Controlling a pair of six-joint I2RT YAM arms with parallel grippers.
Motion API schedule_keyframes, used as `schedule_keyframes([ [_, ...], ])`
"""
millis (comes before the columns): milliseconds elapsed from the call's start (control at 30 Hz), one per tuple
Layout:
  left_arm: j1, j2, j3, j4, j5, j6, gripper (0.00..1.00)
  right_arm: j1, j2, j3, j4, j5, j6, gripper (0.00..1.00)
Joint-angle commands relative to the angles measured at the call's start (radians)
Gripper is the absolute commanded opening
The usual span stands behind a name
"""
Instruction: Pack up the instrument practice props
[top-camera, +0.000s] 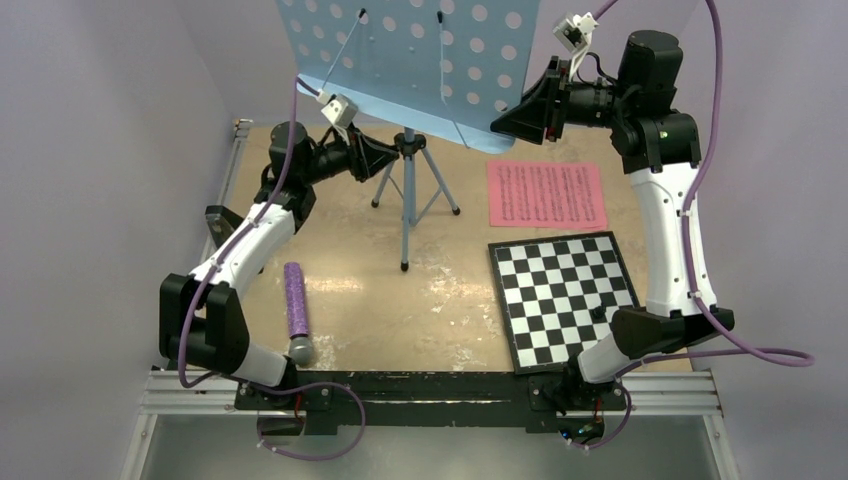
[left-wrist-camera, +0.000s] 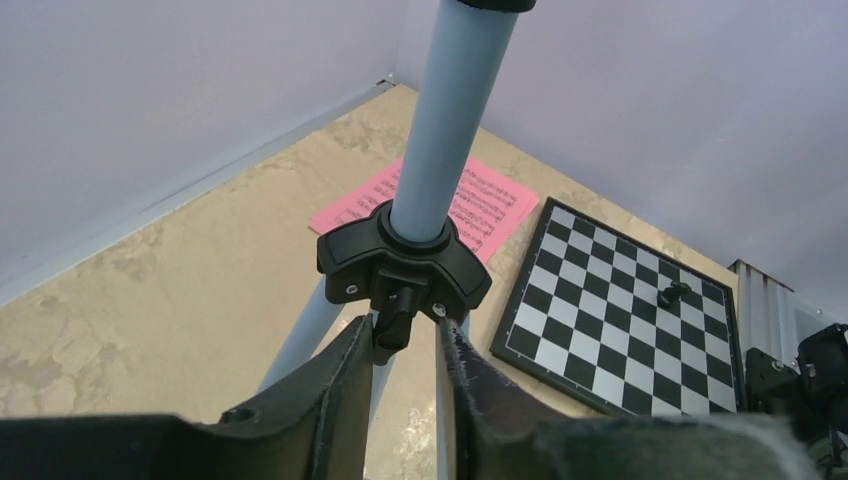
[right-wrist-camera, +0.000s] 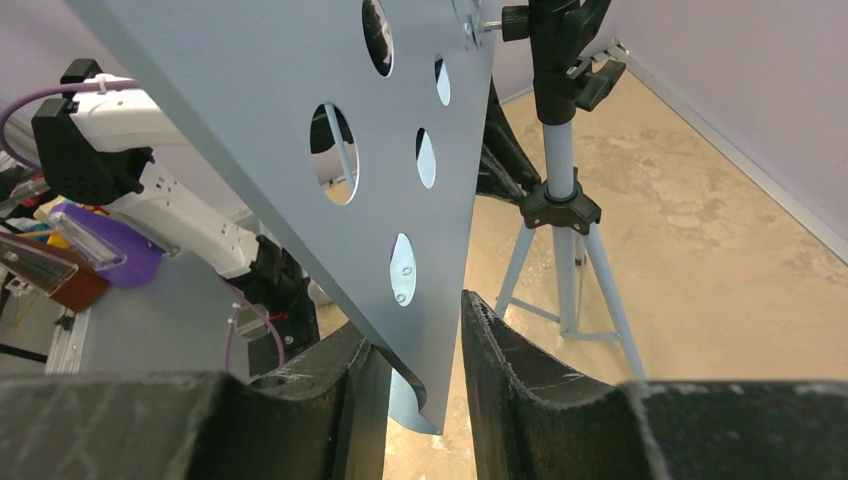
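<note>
Brightly, evenly lit from overhead, with only faint soft shadows under the music stand (top-camera: 400, 100) near the bench's far edge. Sharp across the top view. Blurred on the close gripper fingers (left-wrist-camera: 330, 410) in both wrist views.

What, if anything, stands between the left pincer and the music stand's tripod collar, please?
Nothing visible does. The left pincer is right up against the black tripod collar of the music stand, with its open fingers on either side of the small knob under that collar. No other object lies between them.
</note>
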Motion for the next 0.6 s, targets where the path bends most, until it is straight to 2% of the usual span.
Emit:
schedule_keyframes([
  [0,-0.008,0.012,0.029,-0.131,0.142,-0.211,0.37,-0.004,-0.001,0.021,0.017,0.004,0.001,0.34],
  [100,-0.004,-0.023,0.069,-0.277,0.129,-0.04,0.42,-0.004,-0.005,0.016,0.014,0.004,-0.003,0.34],
  [133,-0.004,-0.04,0.077,-0.31,0.124,0.049,0.44,-0.004,-0.005,0.016,0.014,0.004,-0.004,0.34],
  [167,-0.004,-0.058,0.085,-0.413,0.121,0.146,0.45,-0.004,-0.006,0.016,0.012,0.004,-0.004,0.34],
  [267,-0.004,-0.108,0.101,-0.628,0.086,0.527,0.47,-0.004,-0.005,0.018,0.012,0.002,-0.005,0.34],
  [300,-0.004,-0.127,0.103,-0.693,0.058,0.704,0.47,-0.004,-0.003,0.018,0.013,0.0,-0.005,0.33],
  [367,-0.005,-0.161,0.093,-0.762,-0.009,0.933,0.48,-0.004,0.0,0.018,0.017,-0.003,-0.003,0.33],
  [433,-0.009,-0.202,0.038,-0.728,-0.085,1.113,0.52,-0.005,0.005,0.019,0.025,-0.006,0.005,0.33],
  [567,-0.013,-0.255,-0.077,-0.518,-0.142,1.387,0.55,-0.004,0.014,0.026,0.043,-0.011,0.024,0.33],
])
